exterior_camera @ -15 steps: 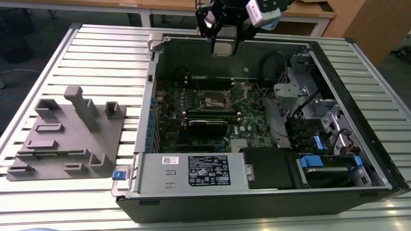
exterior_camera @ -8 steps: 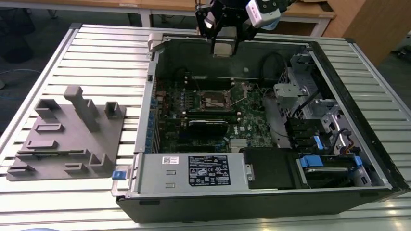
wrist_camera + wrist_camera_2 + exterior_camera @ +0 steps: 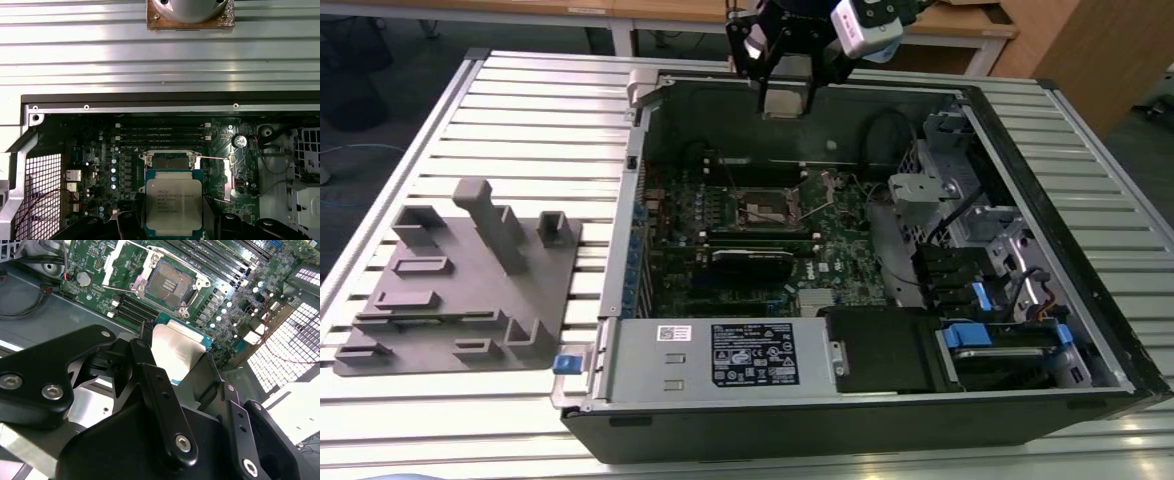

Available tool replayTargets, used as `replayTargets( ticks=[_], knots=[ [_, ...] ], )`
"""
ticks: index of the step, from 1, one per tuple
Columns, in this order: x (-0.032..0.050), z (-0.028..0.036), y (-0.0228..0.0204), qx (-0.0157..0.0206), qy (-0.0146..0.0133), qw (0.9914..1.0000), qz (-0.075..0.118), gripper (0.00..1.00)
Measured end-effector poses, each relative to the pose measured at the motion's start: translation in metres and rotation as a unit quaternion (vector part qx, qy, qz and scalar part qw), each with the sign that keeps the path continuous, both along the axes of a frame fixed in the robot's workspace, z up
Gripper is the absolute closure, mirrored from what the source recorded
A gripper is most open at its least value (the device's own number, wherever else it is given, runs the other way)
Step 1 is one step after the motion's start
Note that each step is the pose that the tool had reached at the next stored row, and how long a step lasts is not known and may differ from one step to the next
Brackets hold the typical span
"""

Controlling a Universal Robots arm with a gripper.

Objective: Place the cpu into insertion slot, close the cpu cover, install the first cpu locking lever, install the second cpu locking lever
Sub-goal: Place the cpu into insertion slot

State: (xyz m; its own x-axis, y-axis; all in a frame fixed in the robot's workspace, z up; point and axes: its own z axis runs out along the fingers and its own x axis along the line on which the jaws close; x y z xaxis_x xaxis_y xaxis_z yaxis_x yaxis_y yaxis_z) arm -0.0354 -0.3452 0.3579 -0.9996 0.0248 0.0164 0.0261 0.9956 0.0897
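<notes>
**Status.** The gripper [image 3: 785,88] hangs over the open computer case [image 3: 854,425], which rests on the slatted worktop [image 3: 520,110]. The jaws are closed part-way onto the cpu [image 3: 783,103] and hold it by two opposite edges. In the second wrist view the black fingers [image 3: 156,385] stand one on each side of the chip, and its silvery metal top faces up toward the gripper body.

**Location of the target.** The insertion slot [image 3: 767,208] sits on the green motherboard [image 3: 680,250] at the bottom of the case. The cpu is well apart from it, at about the height of the case's far rim. In the exterior view the slot lies almost straight below the chip in the picture, a little toward the exterior view's left.

**Governing relation.** In the first wrist view the chip overlaps the nearer part of the slot's metal frame. The far edge of the frame shows beyond the chip, between it and the long memory slots [image 3: 162,131]. The chip's edges run parallel to the frame's edges, so no twist appears to separate the two. Judged from this, the gap is mainly one of height, with a small sideways offset toward the memory slots. Part of that offset may be due to the camera's angle.

**Slot condition.** In the second wrist view the dark contact field lies bare, with nothing closed over it. A thin locking lever [image 3: 214,158] juts out beside the frame, not latched down
</notes>
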Motion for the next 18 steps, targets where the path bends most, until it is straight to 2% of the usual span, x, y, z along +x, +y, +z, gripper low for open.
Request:
replayTargets(
  ticks=[10,18],
  knots=[
    [0.0,-0.0125,0.0,-0.0001,-0.0028,1.0,0.0,0.46],
    [0.0,-0.0127,0.0,-0.0002,-0.0029,1.0,0.0,0.46]
  ],
)
